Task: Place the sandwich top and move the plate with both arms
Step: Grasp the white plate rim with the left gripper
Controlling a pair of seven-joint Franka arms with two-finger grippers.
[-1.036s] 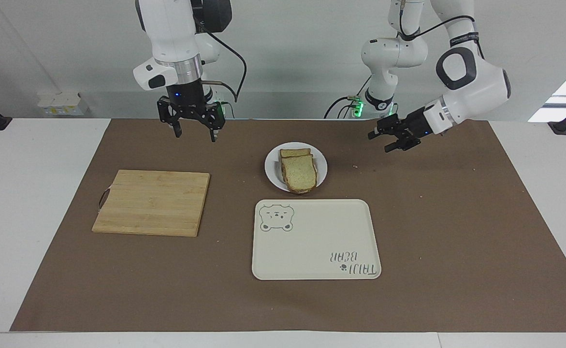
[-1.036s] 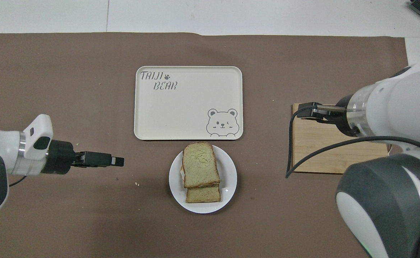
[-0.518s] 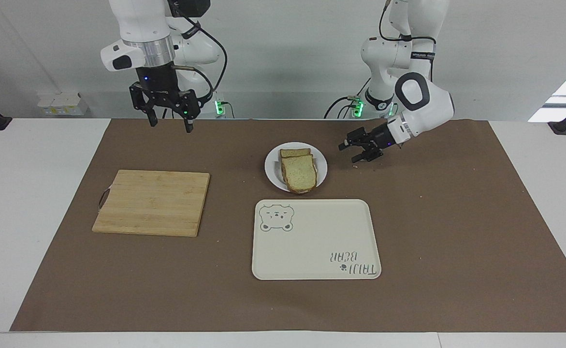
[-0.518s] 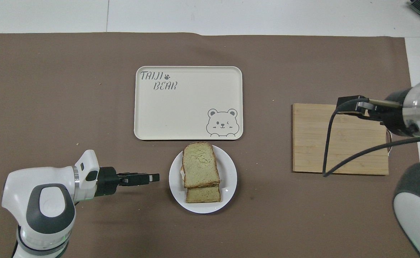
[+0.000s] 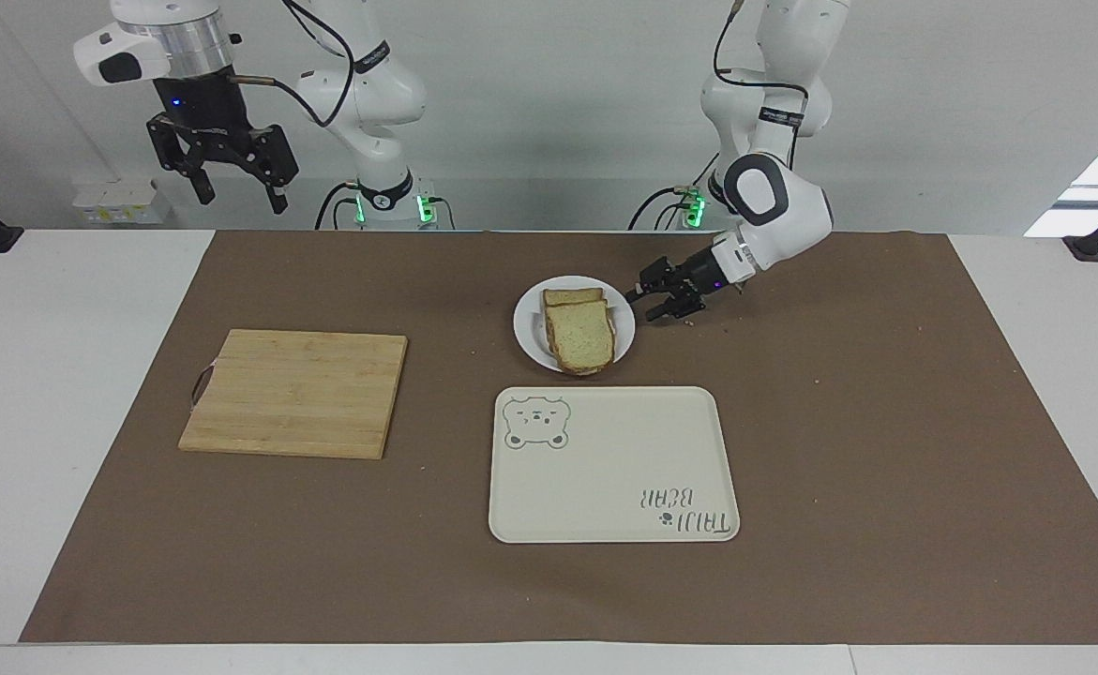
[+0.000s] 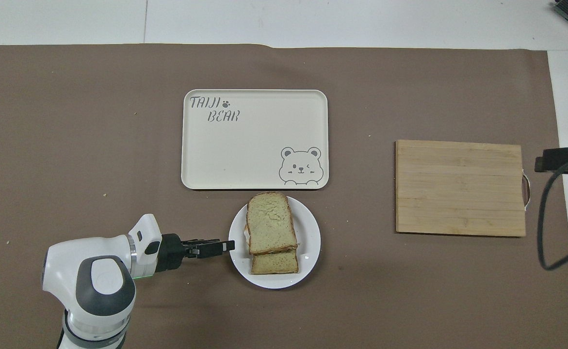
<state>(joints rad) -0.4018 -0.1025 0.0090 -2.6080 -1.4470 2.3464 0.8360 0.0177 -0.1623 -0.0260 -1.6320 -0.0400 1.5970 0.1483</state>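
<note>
Left hand point(image 5: 654, 302), fingers apart w/ nothing between them, sits low at the rim of the plate point(image 5: 530, 339) on the left arm's side; contact w/ the rim can't be confirmed. The sandwich top point(image 5: 583, 336) lies on the plate, overlapping a lower slice point(image 5: 571, 296). Right hand point(image 5: 233, 181) hangs high at the right arm's end of the tabletop point(image 5: 886, 450), fingers spread, empty. Tray point(image 5: 605, 469) lies just beside the plate, farther from the robots; cutting board point(image 5: 295, 392) well apart.

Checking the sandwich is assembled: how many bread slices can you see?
2: both on the plate, the upper slice overlapping the lower slice. Anything between them is hidden.
</note>
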